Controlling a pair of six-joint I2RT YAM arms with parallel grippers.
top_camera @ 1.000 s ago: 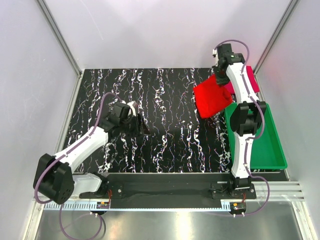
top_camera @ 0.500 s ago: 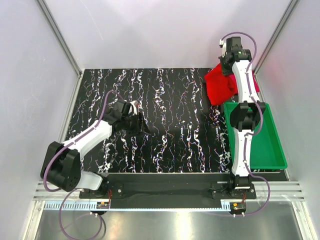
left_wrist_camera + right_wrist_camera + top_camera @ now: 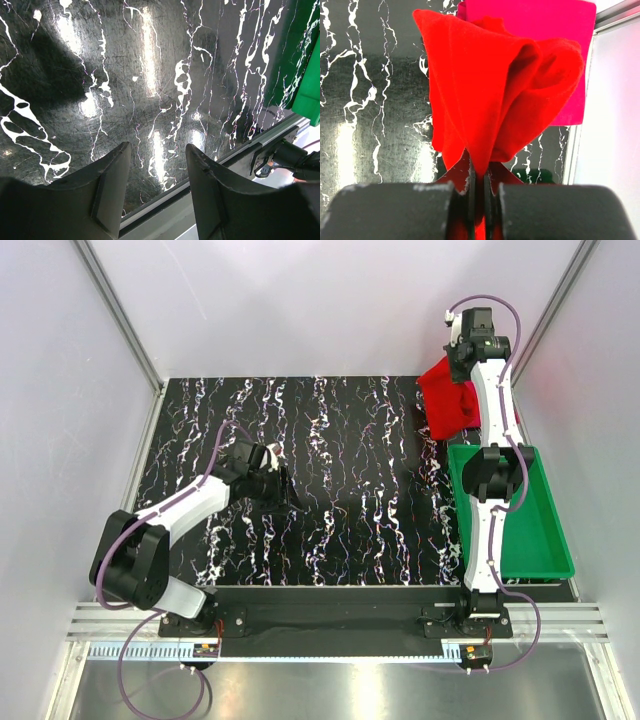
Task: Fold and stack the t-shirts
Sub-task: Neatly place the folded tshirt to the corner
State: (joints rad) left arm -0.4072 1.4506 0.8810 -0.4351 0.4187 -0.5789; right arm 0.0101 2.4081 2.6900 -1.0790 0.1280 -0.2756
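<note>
My right gripper (image 3: 463, 368) is shut on the bright red t-shirt (image 3: 448, 406) and holds it bunched in the air at the far right corner. In the right wrist view the red shirt (image 3: 490, 95) hangs from the pinched jaws, over the folded pinkish-crimson t-shirt (image 3: 555, 35) that lies flat on the table. In the top view only a sliver of the crimson shirt (image 3: 514, 410) shows beside the arm. My left gripper (image 3: 288, 498) is open and empty over the bare table at the left middle; its fingers (image 3: 112, 185) frame nothing but the tabletop.
A green plastic tray (image 3: 545, 530) stands at the right, near the right arm's base; its corner shows in the left wrist view (image 3: 307, 95). The black marbled table (image 3: 350, 470) is bounded by white walls with metal rails.
My right gripper has carried the red shirt back and to the right, over the crimson shirt in the corner. The left arm has shifted only slightly.
</note>
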